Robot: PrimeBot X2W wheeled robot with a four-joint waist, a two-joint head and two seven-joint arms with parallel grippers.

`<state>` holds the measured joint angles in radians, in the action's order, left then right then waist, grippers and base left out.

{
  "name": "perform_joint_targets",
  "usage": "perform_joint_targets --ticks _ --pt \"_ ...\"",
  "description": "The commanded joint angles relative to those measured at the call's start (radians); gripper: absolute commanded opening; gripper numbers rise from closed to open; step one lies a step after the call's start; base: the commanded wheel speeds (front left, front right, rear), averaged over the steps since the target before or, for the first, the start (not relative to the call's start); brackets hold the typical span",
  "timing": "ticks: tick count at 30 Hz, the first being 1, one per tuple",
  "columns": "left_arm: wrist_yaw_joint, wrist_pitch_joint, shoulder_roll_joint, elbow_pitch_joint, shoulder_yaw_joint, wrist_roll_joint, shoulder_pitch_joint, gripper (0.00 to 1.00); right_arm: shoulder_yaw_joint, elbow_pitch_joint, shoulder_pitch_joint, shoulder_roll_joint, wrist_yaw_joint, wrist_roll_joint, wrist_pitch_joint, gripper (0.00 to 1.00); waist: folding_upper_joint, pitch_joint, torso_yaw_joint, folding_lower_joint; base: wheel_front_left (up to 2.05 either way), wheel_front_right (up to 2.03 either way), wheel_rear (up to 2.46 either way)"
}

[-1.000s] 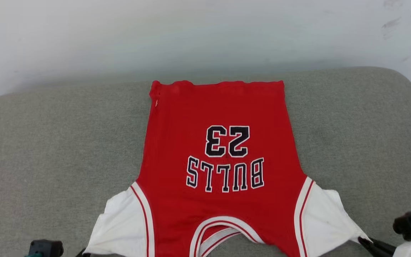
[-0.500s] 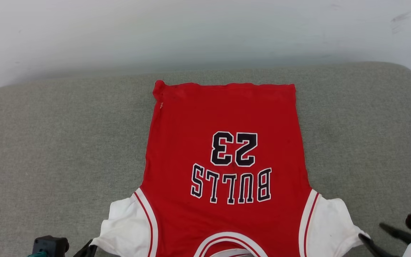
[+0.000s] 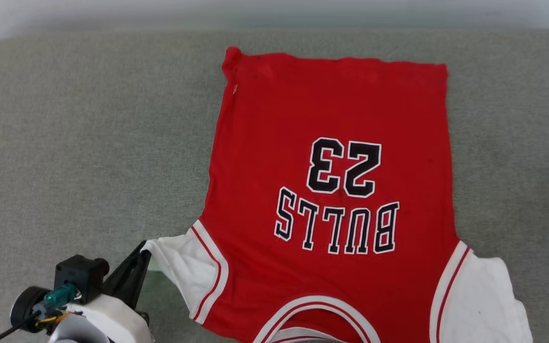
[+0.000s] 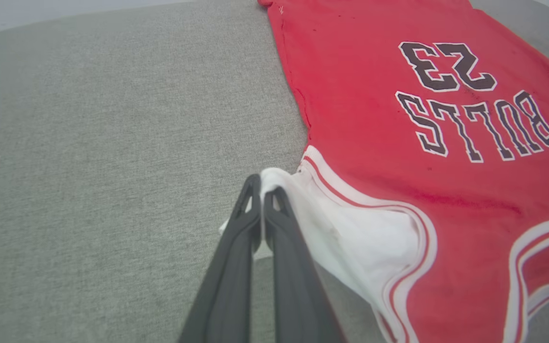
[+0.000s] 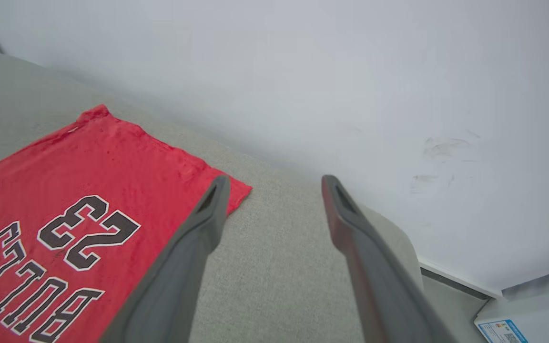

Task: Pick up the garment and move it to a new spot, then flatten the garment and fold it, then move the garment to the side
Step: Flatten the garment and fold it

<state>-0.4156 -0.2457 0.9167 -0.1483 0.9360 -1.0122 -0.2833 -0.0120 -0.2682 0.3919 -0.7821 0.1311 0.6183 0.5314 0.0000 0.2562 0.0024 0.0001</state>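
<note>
The garment (image 3: pixel 331 157) is a red T-shirt printed "BULLS 23" with white sleeves, spread flat on the grey cushion (image 3: pixel 74 143), hem far from me and neckline near. My left gripper (image 3: pixel 141 257) at the lower left is shut on the tip of the garment's left white sleeve (image 4: pixel 350 238); in the left wrist view the left gripper (image 4: pixel 262 193) pinches that white cloth between its dark fingers. My right gripper (image 5: pixel 274 186) is open and empty, raised above the cushion beside the garment's (image 5: pixel 65 200) far hem corner.
A pale wall (image 5: pixel 350 71) rises behind the cushion's rounded far edge. A white box with a blue label (image 5: pixel 517 324) sits on the floor beyond the cushion's right end. Bare grey cushion lies left and right of the garment.
My right gripper let go of the right sleeve, opened wide and left the head view. The head camera tilted down and left, so the garment sits higher and more to the right.
</note>
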Motion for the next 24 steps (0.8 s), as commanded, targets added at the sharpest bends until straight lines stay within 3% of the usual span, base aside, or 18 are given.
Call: perform_joint_targets --ticks 1,10,14,20,24 --pt "-0.01 -0.004 -0.002 -0.01 -0.004 0.022 -0.028 0.0 0.013 0.03 0.088 -0.002 -0.001 0.01 0.059 1.0 0.0 0.084 0.056 -0.0001 0.0 0.0 0.0" --pt "-0.023 0.002 -0.028 -0.067 -0.005 0.102 -0.122 0.0 0.135 0.276 0.486 0.025 -0.001 0.009 0.56 1.0 0.0 0.231 0.147 -0.0001 0.0 0.0 0.0" --pt "-0.029 0.002 -0.044 -0.089 -0.004 0.129 -0.155 0.0 0.165 0.373 0.613 0.048 -0.001 -0.011 0.734 1.0 0.0 0.281 0.179 -0.0001 0.0 0.0 0.0" --pt "-0.051 0.002 -0.063 -0.118 -0.006 0.167 -0.191 0.0 0.157 0.479 0.711 0.102 -0.001 -0.071 0.869 1.0 0.0 0.349 0.225 -0.0001 0.0 0.0 0.0" --pt "-0.061 0.008 -0.071 -0.139 -0.005 0.189 -0.217 0.0 0.131 0.521 0.704 0.137 -0.001 -0.108 0.883 1.0 0.0 0.389 0.251 -0.0001 0.0 0.0 0.0"
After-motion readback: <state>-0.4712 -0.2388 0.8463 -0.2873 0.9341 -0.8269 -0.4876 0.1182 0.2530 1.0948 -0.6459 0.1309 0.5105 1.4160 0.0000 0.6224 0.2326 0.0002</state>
